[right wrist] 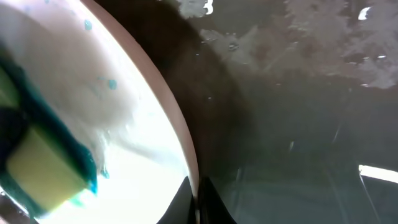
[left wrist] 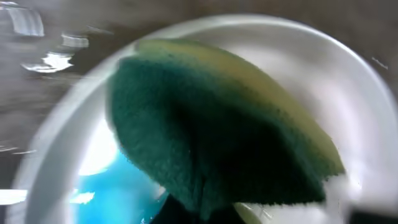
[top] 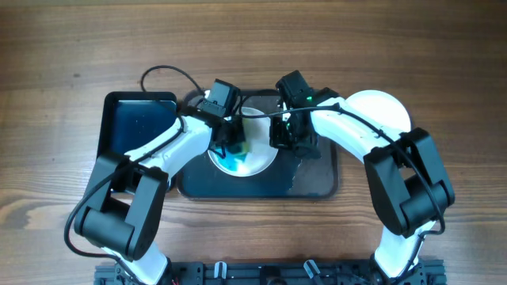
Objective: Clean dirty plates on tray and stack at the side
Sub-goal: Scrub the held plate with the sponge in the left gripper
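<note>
A white plate (top: 257,158) smeared with blue soap lies on the dark tray (top: 313,180). My left gripper (top: 235,142) is shut on a green-and-yellow sponge (left wrist: 217,124) pressed on the plate (left wrist: 367,106). My right gripper (top: 283,136) is shut on the plate's right rim (right wrist: 180,130), pinching it between its fingers (right wrist: 198,205). The sponge also shows at the left of the right wrist view (right wrist: 37,168). Another white plate (top: 380,111) lies on the table to the right of the tray.
A dark blue tub (top: 135,123) stands left of the tray. The tray's surface (right wrist: 298,124) is wet with foam. Bare wooden table (top: 444,63) lies all around.
</note>
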Available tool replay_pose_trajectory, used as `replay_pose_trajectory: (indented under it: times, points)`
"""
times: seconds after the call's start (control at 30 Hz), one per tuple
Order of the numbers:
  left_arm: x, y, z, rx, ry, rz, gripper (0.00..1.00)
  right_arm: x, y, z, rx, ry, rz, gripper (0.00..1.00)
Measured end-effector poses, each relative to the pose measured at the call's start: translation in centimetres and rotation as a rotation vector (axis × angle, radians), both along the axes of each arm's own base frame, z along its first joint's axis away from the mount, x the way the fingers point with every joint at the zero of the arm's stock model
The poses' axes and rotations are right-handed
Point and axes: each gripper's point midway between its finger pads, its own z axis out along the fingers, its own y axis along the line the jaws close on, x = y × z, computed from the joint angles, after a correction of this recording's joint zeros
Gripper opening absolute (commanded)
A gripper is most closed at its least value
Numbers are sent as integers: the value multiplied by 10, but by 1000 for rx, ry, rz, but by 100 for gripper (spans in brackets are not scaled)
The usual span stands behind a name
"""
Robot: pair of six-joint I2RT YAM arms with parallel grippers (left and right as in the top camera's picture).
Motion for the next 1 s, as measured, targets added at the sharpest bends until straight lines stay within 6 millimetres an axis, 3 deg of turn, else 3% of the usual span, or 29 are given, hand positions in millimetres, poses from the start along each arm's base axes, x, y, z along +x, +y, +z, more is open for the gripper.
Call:
replay_pose_trajectory:
  times: [0.13, 0.2, 0.33, 0.47, 0.53, 0.63, 0.73, 0.87, 1.0]
  points:
    - [0, 25, -1, 115, -5, 132, 4, -2, 5, 1, 16, 2, 10, 4]
    - [-2, 24, -1, 110, 7, 142, 4, -2, 6, 1, 18, 4, 11, 4]
    - [-4, -1, 1, -28, 31, 20, 4, -4, 3, 0, 8, 10, 9, 4]
    - [-6, -50, 17, -265, 2, -218, 4, -3, 2, 0, 6, 8, 9, 4]
    - [-2, -57, 21, -284, -26, -240, 4, -3, 2, 0, 6, 9, 9, 4]
    - [13, -41, 17, -188, -78, -158, 4, -3, 2, 0, 6, 8, 9, 4]
    - [14, -6, 6, -26, -62, -10, 4, -3, 3, 0, 8, 8, 10, 4]
    - [-8, 18, -1, 83, 43, 68, 4, -6, 7, 1, 20, 12, 28, 4]
    - [-33, 9, -2, 23, 152, -21, 4, -8, 7, 1, 21, 11, 44, 4]
